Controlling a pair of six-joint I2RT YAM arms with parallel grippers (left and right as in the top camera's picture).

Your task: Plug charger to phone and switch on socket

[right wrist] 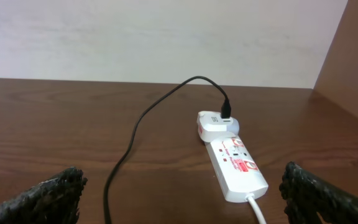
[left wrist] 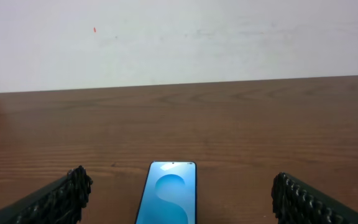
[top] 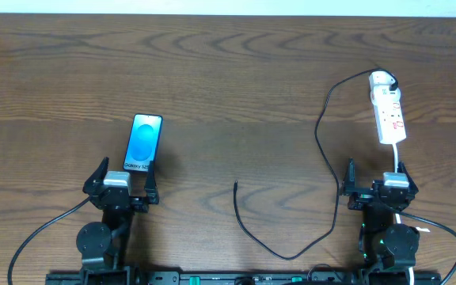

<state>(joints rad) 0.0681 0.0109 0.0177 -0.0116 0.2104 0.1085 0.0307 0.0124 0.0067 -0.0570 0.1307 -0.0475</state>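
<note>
Stage of task: opening stage, by the look of it; neither the connection to the phone nor the switching appears done.
Phone (top: 144,142): lies flat and screen-up on the left half of the surface (top: 228,71), just ahead of the left gripper (top: 125,180); no cable reaches it.
Charger (top: 323,119): the far end is seated in a white adapter (right wrist: 215,123) at the far end of the socket (right wrist: 235,163); the cable curves down the surface, loops near the front edge and rises again towards the middle.
Connector tip (top: 235,184): free on the surface between the two arms, well apart from the phone.
Socket: lies on the right half, just ahead of the right gripper (top: 376,180); red marks show on its face (whether a switch is on or off is too small to tell).
Left gripper: jaws wide apart, holding nothing; in the left wrist view the far end of the phone lies between the fingers.
Right gripper: jaws wide apart, empty, pointed along the socket.
Remaining, as judged: pick up the tip, carry it to the phone, seat it in the port, then press the socket switch.
Possible obstructions: the white cord (top: 394,154) runs from the socket back under the right gripper; the slack cable loop lies near the arm bases; bare surface separates tip and phone.
</note>
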